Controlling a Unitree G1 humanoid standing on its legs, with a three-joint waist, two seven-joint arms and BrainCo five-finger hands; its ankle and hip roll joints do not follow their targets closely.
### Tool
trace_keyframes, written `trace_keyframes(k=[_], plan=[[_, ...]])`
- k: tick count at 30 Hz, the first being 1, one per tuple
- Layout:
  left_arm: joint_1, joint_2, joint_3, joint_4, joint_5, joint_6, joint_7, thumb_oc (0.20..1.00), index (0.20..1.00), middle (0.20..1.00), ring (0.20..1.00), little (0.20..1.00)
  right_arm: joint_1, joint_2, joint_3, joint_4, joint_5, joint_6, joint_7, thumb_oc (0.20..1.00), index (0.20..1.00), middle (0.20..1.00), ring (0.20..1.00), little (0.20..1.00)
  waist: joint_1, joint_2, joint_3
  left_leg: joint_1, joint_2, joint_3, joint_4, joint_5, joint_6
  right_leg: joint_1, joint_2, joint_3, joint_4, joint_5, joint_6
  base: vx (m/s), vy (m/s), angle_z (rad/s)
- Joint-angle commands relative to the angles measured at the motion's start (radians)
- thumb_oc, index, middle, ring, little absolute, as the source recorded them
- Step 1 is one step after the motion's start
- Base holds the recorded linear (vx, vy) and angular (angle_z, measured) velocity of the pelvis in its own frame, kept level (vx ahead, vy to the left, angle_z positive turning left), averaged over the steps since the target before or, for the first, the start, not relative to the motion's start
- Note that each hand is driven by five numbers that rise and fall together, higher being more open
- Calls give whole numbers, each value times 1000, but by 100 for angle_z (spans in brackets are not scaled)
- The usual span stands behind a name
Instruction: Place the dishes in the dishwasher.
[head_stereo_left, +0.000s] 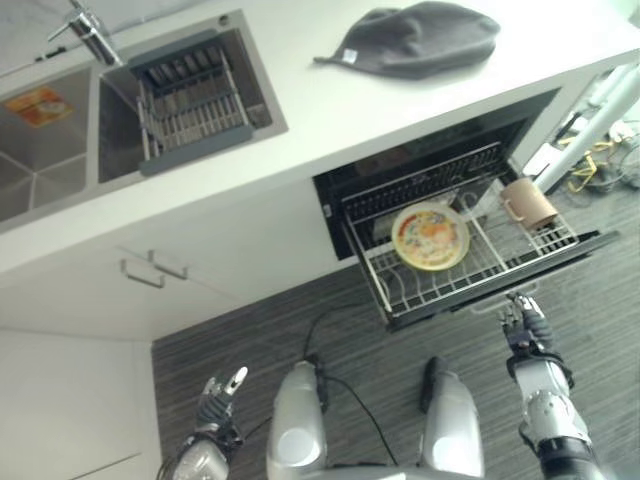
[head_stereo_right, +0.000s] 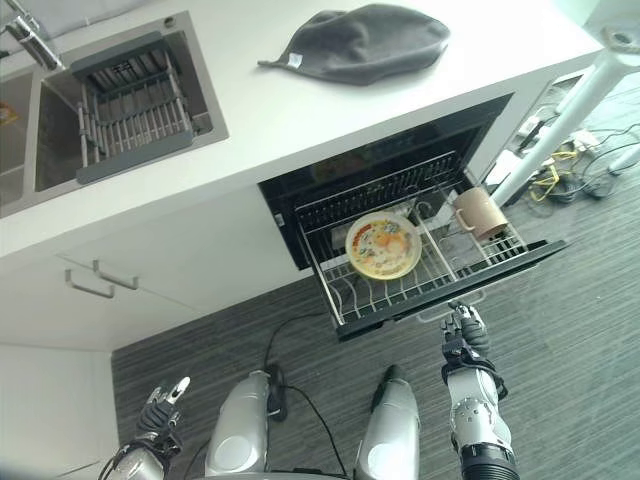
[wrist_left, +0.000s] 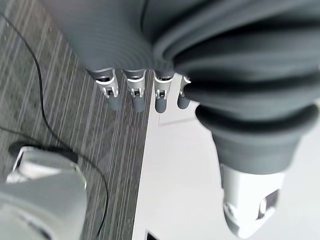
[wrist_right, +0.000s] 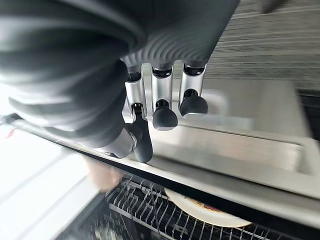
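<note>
The dishwasher drawer (head_stereo_left: 480, 290) is pulled out below the white counter. A yellow patterned plate (head_stereo_left: 430, 236) leans in its wire rack, and a tan mug (head_stereo_left: 528, 203) stands at the rack's right end. My right hand (head_stereo_left: 524, 322) hovers just in front of the drawer's front edge with relaxed, empty fingers (wrist_right: 164, 116); in the right wrist view the plate (wrist_right: 200, 209) shows beneath the drawer's steel front (wrist_right: 240, 150). My left hand (head_stereo_left: 222, 395) hangs low over the floor at the lower left, fingers (wrist_left: 134, 95) straight and empty.
A steel sink (head_stereo_left: 120, 110) with a grey dish rack (head_stereo_left: 190, 100) in it sits at the counter's left. A dark grey cloth (head_stereo_left: 415, 38) lies on the counter above the dishwasher. White cabinet doors (head_stereo_left: 150, 270) stand to the left. Cables (head_stereo_left: 595, 160) lie at the far right.
</note>
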Motion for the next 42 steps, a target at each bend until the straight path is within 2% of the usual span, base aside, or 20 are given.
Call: trace_keyframes(k=[1,5,7,11,14,16,17,19,24,27,28,31,32,37,42], plan=[[26,65,-13,-40,-14,-13,5,1000,1000,1000,1000,1000,-45,-6,6,-24,190,6,54,200,200,200,200,200,20,0,-2,29,-5,-67,-131,100,3,73,1,9,74,-74,-17,5,62,9],[42,63,-43,-45,-10,-5,-7,1000,1000,1000,1000,1000,-83,-21,-22,52,343,61,96,200,200,200,200,200,41,18,-22,43,-10,-68,-149,106,-3,105,-7,-8,56,-76,-17,31,40,8],[51,61,-54,-34,-4,-5,-15,1000,1000,1000,1000,1000,-110,-41,-36,98,360,116,117,200,200,200,200,200,53,22,-30,48,-8,-74,-142,103,-6,119,-9,-17,57,-79,-22,37,4,0],[61,73,-63,-25,10,9,-27,1000,1000,1000,1000,1000,-181,-110,-48,155,292,168,142,200,200,200,200,200,77,26,-40,59,-3,-86,-131,100,-13,148,-13,-34,61,-87,-27,60,-11,9],[66,84,-78,-17,25,19,-31,1000,1000,1000,1000,1000,-273,-173,-50,187,230,159,128,200,200,200,200,200,103,38,-38,68,-5,-104,-135,106,-17,163,-17,-47,74,-96,-31,68,-1,7],[66,96,-77,-3,32,31,-39,1000,1000,1000,1000,1000,-353,-221,-49,238,170,179,135,200,200,200,200,200,126,48,-39,73,-11,-120,-147,118,-23,175,-21,-57,80,-102,-30,83,9,13],[65,102,-76,15,40,34,-48,1000,1000,1000,1000,1000,-407,-255,-40,286,129,215,145,200,200,200,200,200,143,56,-40,74,-17,-131,-157,130,-26,183,-25,-67,84,-105,-29,67,10,17],[63,105,-76,35,50,37,-61,1000,1000,1000,1000,1000,-455,-289,-25,328,99,244,145,200,200,200,200,200,161,68,-39,73,-25,-142,-173,146,-31,190,-30,-77,87,-110,-29,82,16,30],[58,110,-102,64,71,62,-124,1000,1000,1000,1000,1000,-695,-391,55,475,5,298,108,200,200,200,200,200,224,142,-17,51,-87,-182,-208,185,-36,192,-58,-109,137,-153,-36,117,82,40],[56,117,-103,63,76,79,-150,1000,1000,1000,1000,1000,-776,-430,89,535,-45,326,113,200,200,200,200,200,245,173,-6,30,-113,-193,-209,191,-32,168,-78,-113,172,-169,-36,73,75,9],[63,125,-104,56,77,83,-174,1000,1000,1000,1000,1000,-830,-469,107,581,-86,337,114,200,200,200,200,200,260,201,8,11,-131,-199,-213,202,-29,144,-93,-114,203,-182,-36,56,92,11],[69,139,-102,45,67,80,-197,1000,1000,1000,1000,1000,-895,-520,127,625,-126,339,100,200,200,200,200,200,281,238,18,-9,-154,-208,-244,229,-27,124,-106,-121,230,-201,-35,78,36,19],[60,162,-82,41,51,73,-233,1000,1000,1000,1000,1000,-1019,-593,167,680,-193,313,59,200,200,200,200,200,321,273,36,-33,-199,-240,-308,259,-29,99,-132,-125,299,-275,-29,96,-118,29],[59,189,-70,49,73,86,-271,1000,1000,1000,1000,1000,-1195,-683,238,742,-252,258,8,200,200,200,200,200,363,293,42,-77,-226,-275,-300,278,-20,52,-153,-134,389,-335,-44,39,-107,36],[74,212,-51,45,83,91,-303,1000,1000,1000,1000,1000,-1290,-747,296,774,-301,255,10,200,200,200,200,200,379,287,37,-92,-230,-286,-281,275,-17,47,-154,-142,407,-351,-51,54,-55,3]])
